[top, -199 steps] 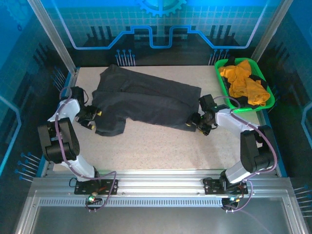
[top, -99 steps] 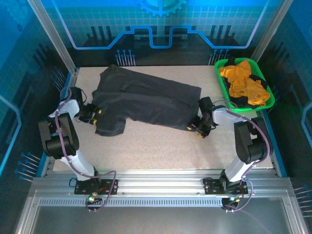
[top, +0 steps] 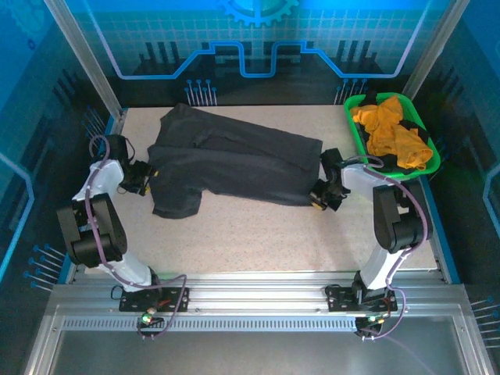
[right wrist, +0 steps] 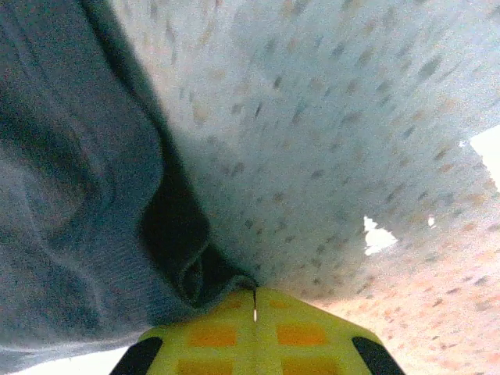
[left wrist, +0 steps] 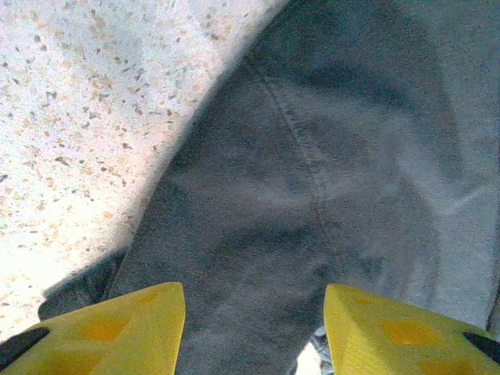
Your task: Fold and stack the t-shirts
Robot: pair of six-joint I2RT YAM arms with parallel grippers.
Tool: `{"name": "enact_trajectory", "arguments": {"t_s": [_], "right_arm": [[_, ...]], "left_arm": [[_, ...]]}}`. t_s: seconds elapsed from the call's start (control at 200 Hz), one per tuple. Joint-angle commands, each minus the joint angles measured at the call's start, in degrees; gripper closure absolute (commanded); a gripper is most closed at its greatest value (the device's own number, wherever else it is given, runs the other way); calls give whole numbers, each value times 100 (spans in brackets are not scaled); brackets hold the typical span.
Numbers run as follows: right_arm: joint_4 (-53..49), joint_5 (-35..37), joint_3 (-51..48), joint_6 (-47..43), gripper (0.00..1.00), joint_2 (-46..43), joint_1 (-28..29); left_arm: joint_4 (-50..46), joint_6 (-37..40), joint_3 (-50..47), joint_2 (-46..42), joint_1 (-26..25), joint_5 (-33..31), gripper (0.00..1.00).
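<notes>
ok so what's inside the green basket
A crumpled orange-yellow t-shirt fills most of the green basket. Something dark peeks out beside it, too little to identify. The basket's floor and anything beneath the shirt are covered.

- Centre + right of frame: dark grey t-shirt (left wrist: pixel 328 180), w/ a stitched seam (left wrist: pixel 308 156) running from top-centre down toward the btm.
- Upper left: bare speckled table (left wrist: pixel 70 117).
- Btm edge: L gripper (left wrist: pixel 254 328), yellow fingertips (left wrist: pixel 117 328) wide apart, cloth lying btwn them.
</notes>
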Motion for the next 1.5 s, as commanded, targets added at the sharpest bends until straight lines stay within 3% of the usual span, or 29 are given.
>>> {"name": "enact_trajectory", "arguments": {"t_s": [0.0,0.19,0.375,0.515,0.62,0.87,0.975,1.09,1.225,1.496], "right_arm": [[-177,404,-49,-274,100,-447,-505],[-631,453,-20,-930,100,-686,-1123],[-873,92,388,-1245,100,-311,-1122],[-1083,159,634,-1278,70,-173,-1051],[-1134,160,673,-1304,58,-246,-1040],[-1182,84,639,-1330,56,-404,-984],[-1148,26,540,-1331,54,-485,-954],[-926,-55,227,-1254,50,-695,-987],[-427,-308,4,-1201,49,-741,-1015],[-232,-353,281,-1141,49,17,-897]], "left_arm": [[-281,149,144,-139,-57,-161,46],[-269,327,250,80,-80,-91,44],[-157,823,422,562,-172,154,44],[16,1129,466,1009,-292,294,46],[-65,1251,614,1307,-371,127,51],[1,1172,667,1721,-558,-31,60],[187,1129,783,1875,-593,-40,73],[210,1092,984,1900,-658,-80,100],[246,998,919,1589,-708,-155,100],[292,733,665,1218,-708,-7,100]]}}
